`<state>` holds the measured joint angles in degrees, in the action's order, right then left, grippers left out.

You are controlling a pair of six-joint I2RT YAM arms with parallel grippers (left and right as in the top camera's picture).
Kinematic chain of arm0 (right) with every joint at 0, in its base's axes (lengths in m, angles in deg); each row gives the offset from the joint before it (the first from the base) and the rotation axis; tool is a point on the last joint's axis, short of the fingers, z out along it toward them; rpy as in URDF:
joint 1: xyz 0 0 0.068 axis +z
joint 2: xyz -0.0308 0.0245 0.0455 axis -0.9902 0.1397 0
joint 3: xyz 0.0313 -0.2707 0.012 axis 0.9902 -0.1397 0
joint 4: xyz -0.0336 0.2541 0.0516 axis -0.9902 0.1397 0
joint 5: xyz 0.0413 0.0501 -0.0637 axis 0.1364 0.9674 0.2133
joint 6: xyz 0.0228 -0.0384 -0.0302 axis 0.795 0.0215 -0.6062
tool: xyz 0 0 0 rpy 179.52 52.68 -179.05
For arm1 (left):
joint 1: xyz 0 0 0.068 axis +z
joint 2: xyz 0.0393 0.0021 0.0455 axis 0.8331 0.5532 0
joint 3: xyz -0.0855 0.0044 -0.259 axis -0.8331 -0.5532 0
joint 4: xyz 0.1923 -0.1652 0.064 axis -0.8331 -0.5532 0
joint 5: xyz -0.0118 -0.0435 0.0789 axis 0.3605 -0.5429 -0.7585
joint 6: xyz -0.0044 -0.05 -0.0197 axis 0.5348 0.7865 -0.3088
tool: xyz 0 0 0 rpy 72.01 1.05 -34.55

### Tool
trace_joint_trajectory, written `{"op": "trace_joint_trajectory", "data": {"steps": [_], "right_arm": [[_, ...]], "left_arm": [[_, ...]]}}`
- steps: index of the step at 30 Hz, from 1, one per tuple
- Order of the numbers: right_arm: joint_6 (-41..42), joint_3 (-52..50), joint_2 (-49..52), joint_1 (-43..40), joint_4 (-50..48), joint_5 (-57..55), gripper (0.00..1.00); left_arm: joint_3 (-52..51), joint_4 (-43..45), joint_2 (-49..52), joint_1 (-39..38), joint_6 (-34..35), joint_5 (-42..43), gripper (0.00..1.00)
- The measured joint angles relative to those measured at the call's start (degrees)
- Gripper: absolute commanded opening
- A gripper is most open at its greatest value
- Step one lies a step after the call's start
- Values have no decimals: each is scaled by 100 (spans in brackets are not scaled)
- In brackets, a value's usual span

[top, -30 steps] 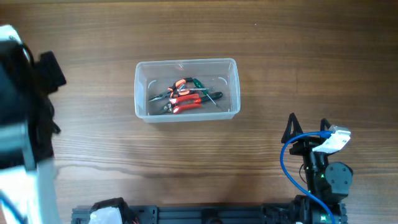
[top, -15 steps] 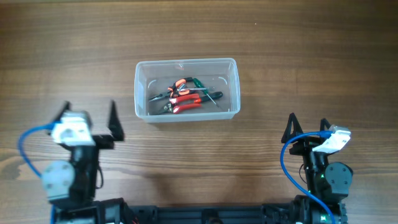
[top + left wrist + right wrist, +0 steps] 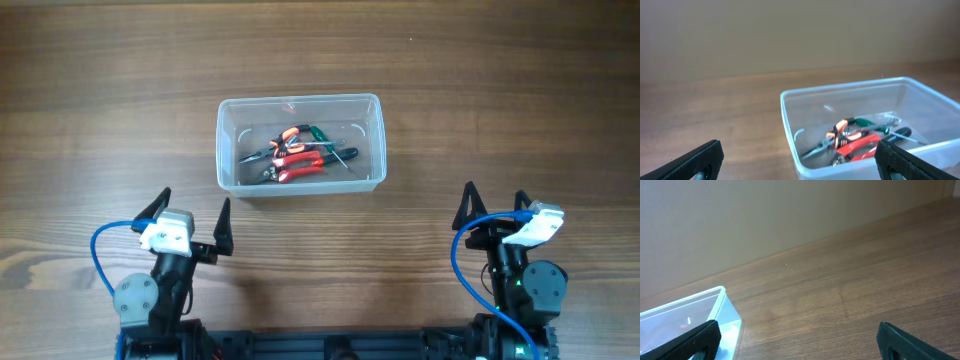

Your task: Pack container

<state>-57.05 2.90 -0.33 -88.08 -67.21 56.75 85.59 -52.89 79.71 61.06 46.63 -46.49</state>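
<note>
The clear plastic container [image 3: 228, 150] sits at the table's middle. Inside it lie red-handled pliers [image 3: 300, 165], orange-and-black pliers [image 3: 285, 140] and a green-handled tool [image 3: 322, 133]. The left wrist view also shows the container [image 3: 790, 125] with the tools [image 3: 855, 142] in it. My left gripper [image 3: 192, 210] is open and empty, near the front left, short of the container. My right gripper [image 3: 493, 205] is open and empty at the front right. The right wrist view shows only the container's corner [image 3: 722, 305].
The wooden table [image 3: 500, 90] runs all round the container. The arm bases and a black rail [image 3: 320, 345] stand along the front edge. A plain wall [image 3: 790, 210] rises behind the table.
My left arm has swung in from the far left and settled at the front left, its gripper open. The right arm and the container have not moved.
</note>
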Motion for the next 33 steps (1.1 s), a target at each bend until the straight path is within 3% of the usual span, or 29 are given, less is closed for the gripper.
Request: {"op": "trace_joint_trajectory", "data": {"steps": [33], "right_arm": [[0,0,0,0,0,2,100]], "left_arm": [[-229,-186,0,-42,0,-149,100]]}}
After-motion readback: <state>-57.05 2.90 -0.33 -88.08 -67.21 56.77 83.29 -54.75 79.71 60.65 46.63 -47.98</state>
